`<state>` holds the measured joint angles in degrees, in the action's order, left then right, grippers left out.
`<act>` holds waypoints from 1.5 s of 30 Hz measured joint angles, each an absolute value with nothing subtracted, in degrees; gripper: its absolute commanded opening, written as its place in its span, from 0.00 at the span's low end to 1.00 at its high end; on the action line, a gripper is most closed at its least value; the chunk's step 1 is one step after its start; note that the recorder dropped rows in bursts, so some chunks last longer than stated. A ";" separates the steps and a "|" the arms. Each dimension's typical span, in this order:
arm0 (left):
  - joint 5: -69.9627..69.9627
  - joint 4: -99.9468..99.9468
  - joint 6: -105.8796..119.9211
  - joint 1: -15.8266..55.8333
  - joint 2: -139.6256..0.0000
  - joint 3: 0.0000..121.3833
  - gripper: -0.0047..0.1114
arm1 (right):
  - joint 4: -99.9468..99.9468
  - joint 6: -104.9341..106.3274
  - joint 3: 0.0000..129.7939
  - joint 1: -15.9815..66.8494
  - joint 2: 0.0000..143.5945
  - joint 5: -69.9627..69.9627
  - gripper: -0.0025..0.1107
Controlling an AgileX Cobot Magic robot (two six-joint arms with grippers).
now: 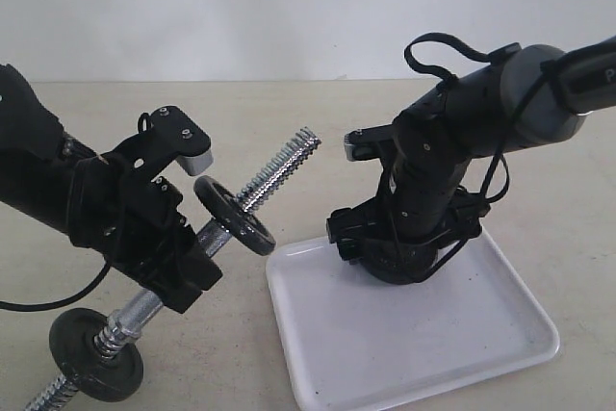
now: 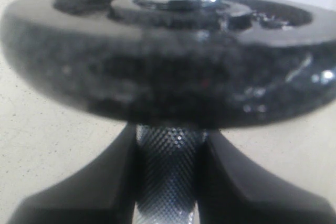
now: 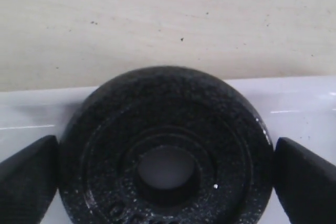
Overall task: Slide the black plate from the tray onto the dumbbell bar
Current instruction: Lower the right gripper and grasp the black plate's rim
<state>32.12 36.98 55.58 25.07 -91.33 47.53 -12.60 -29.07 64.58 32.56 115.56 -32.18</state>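
1. Nearest the exterior camera, the low end of the dumbbell bar (image 1: 142, 311) carries a fitted lower disc (image 1: 96, 353) down at the bench (image 1: 289, 113). I cannot tell whether the disc touches it.
2. Just beyond, the tray (image 1: 462, 353) lies flat on the bench, with its near half bare.
3. The left pincer (image 2: 168, 177) is clenched on the knurled middle of the bar, just below a second fitted upper disc (image 1: 234, 216). It holds the bar tilted.
4. The right pincer (image 3: 167, 179) is down over the middle of the tray's far edge. Its wrist view shows one finger on each side of the black plate (image 3: 168, 103), both meeting the rim, so I read it as about to grasp the plate. The plate lies flat on the tray near the rim, and white shows through its hole.
5. Farther back, the bar's free threaded end (image 1: 284, 163) rises bare toward the right arm.
6. The step in hand looks like the pick-up: the plate is between the fingers but not yet gripped.
7. The next move calls for gripping the plate, raising it clear of the tray rim and tipping it so its hole faces the threaded end. The hole must then be lined up with the bar's axis and the plate pushed down the thread toward the upper disc. The fit looks close, so alignment matters, and the left arm must hold the bar steady.
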 measured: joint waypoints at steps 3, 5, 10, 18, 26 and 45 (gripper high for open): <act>32.12 36.98 55.58 25.07 -91.33 47.53 0.08 | -12.47 -28.98 64.58 32.56 115.56 -32.07 0.82; 32.12 36.98 55.58 25.07 -91.33 47.53 0.08 | -12.47 -28.70 64.58 32.56 115.56 -31.83 0.66; 32.12 36.98 55.58 25.07 -91.33 47.53 0.08 | -11.92 -28.17 64.58 32.56 115.56 -31.62 0.43; 32.12 36.98 55.58 25.07 -91.33 47.53 0.08 | -11.89 -28.45 64.58 32.56 115.56 -31.62 0.42; 32.12 36.98 55.58 25.07 -91.33 47.53 0.08 | -10.74 -28.09 64.58 32.56 115.56 -31.83 0.02; 31.06 37.52 55.58 25.07 -94.94 47.77 0.08 | -6.92 -21.02 61.72 32.56 109.82 -40.86 0.02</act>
<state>31.06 37.52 55.58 25.07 -94.94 47.77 -6.92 -21.02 61.72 32.56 109.82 -40.86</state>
